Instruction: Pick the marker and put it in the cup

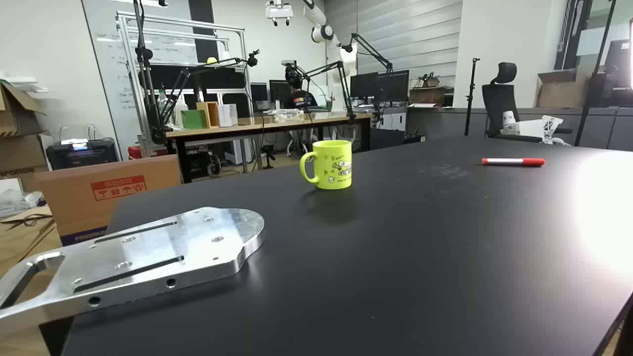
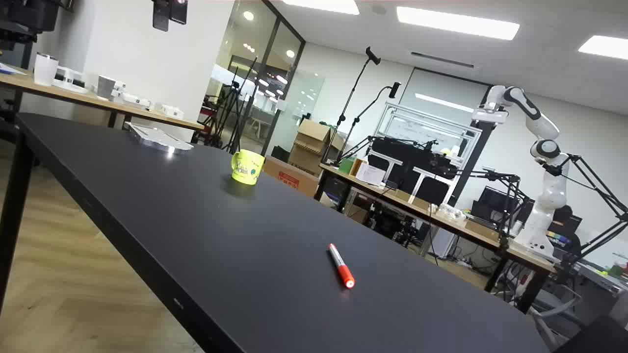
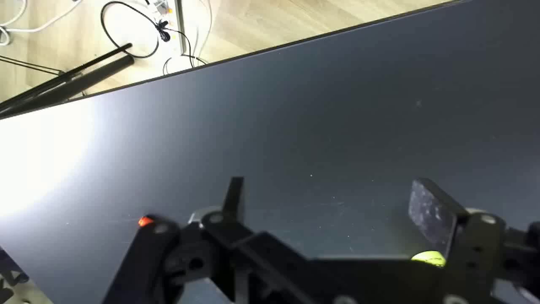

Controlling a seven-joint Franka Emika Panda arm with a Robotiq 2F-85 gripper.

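The marker is a thin stick with a red cap and white barrel, lying flat on the black table in both exterior views (image 1: 514,161) (image 2: 340,266). In the wrist view only its red end (image 3: 145,221) shows beside the left finger; the rest is hidden behind the gripper. The cup, a yellow-green mug with handle and dark print, stands upright in both exterior views (image 1: 336,165) (image 2: 247,167). A sliver of it (image 3: 429,257) shows by the right finger in the wrist view. My gripper (image 3: 329,190) is wide open and empty above the table. Dark fingertips (image 2: 170,13) show at the top of an exterior view.
A flat silver metal plate (image 1: 163,247) lies at one end of the black table (image 1: 420,257), beyond the cup from the marker; it also shows in an exterior view (image 2: 159,138). The table edge and floor cables (image 3: 162,31) show in the wrist view.
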